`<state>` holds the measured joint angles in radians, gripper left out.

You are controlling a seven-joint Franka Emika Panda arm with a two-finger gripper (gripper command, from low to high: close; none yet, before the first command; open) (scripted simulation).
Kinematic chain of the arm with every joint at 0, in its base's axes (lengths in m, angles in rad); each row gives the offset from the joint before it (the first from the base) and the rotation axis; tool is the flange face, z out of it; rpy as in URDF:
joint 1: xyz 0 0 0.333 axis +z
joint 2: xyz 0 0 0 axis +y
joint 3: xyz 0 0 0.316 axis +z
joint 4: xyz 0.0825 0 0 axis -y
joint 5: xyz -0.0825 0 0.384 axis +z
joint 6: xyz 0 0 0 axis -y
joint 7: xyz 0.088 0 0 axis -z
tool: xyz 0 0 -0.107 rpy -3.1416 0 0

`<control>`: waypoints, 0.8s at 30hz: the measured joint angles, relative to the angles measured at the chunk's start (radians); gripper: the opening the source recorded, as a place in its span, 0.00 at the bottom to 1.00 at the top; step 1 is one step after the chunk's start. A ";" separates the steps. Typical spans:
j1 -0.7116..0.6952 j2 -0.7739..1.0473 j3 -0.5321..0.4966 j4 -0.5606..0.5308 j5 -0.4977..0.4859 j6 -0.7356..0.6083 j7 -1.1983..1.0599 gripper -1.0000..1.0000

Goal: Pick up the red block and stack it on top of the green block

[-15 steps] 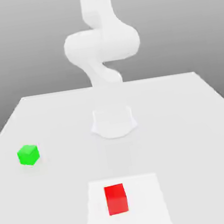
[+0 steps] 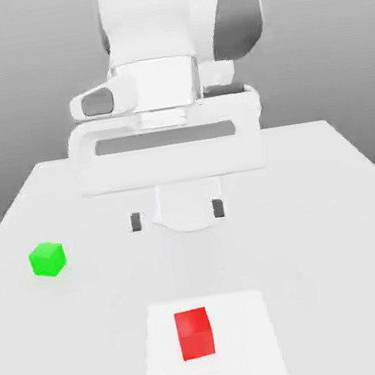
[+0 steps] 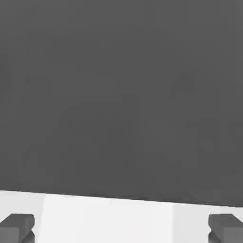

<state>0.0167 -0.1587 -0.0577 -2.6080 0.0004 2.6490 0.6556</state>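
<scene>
Hangs with gripper (image 2: 176,215) jaws wide apart, holding nothing. In the exterior view, must likely travel toward six o'clock and descend to reach the red block (image 2: 195,334) on the white patch (image 2: 244,343), then carry toward ten o'clock, to the green block (image 2: 48,259).

- A simulated robot workspace, rendered rather than filmed.
- 1 white robot arm (image 2: 148,27) stands at the pale table (image 2: 318,247), its base (image 2: 189,206) on the tabletop.
- 2 plain cubes, 1 green (image 2: 48,259) and 1 red (image 2: 195,334), sit on the table like test pieces.
- 1 white patch (image 2: 244,343) lies under the red cube.
- Behind the table, a plain grey backdrop (image 2: 6,82) shades from light to dark.
</scene>
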 joint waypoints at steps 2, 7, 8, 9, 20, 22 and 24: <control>-0.001 0.073 -0.003 -0.035 0.004 0.040 -0.019 0.50; -0.009 0.254 -0.002 -0.092 0.017 0.153 -0.058 0.50; -0.011 0.290 0.002 -0.089 0.023 0.183 -0.064 0.50; -0.015 0.326 0.007 -0.085 0.030 0.213 -0.070 0.50; -0.025 0.405 0.020 -0.075 0.041 0.279 -0.078 0.00; -0.022 0.342 0.014 -0.084 0.028 0.226 -0.069 0.00; -0.021 0.272 0.010 -0.094 0.016 0.166 -0.060 0.00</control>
<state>-0.0040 0.1133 -0.0480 -2.7023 0.0163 2.8150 0.5956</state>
